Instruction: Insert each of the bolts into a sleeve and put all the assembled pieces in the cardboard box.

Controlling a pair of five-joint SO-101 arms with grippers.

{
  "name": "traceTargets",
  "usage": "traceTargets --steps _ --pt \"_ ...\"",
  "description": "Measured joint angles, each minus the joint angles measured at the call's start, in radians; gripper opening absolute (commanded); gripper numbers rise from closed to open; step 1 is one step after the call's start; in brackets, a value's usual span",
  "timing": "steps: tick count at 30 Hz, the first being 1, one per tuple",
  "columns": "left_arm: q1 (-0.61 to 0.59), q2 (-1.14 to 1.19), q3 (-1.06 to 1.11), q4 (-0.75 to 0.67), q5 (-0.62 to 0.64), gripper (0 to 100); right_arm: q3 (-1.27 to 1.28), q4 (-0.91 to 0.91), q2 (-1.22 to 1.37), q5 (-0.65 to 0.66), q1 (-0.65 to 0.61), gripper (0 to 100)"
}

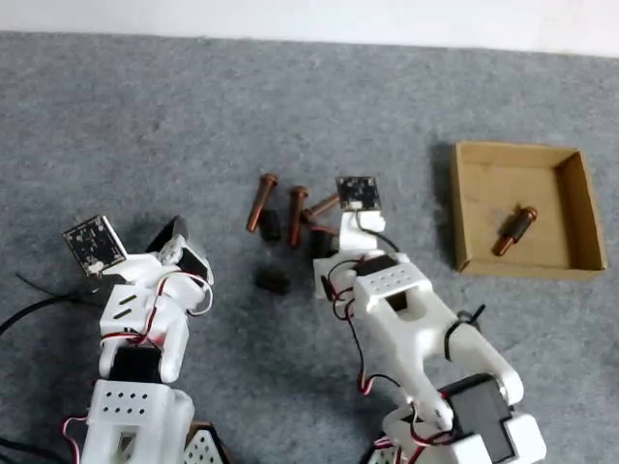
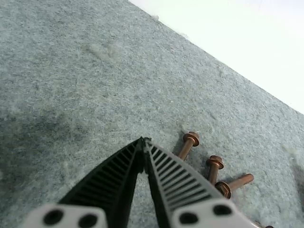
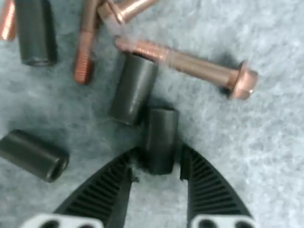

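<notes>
High view, cardboard box [image 1: 464, 208] at right of worktop [image 1: 193, 116], assembled piece [image 1: 515, 230] lying diagonally inside, left wrist view, left end effector [image 2: 143, 141] closed tip to tip, empty, right wrist view, right end effector [image 3: 159, 159] part-open astride a sleeve [image 3: 161, 133] lying lengthwise between its fingers

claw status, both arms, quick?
Left claw: closed, holding nothing.
Right claw: open, straddling a black sleeve that lies flat, not yet clamped on it.
</notes>
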Motion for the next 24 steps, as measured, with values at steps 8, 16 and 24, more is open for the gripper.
traceTargets --steps 8,16,24 --pt "0.002 0.0 0.0 0.0 0.0 1 0.0 -0.005 0.008 0.0 -0.002 12.6" --pt "0.003 0.0 0.0 0.0 0.0 1 -0.015 -0.005 0.014 0.0 0.0 12.6" --pt "0.003 0.0 0.0 0.0 0.0 1 -0.015 -0.054 0.017 0.0 0.0 12.6"
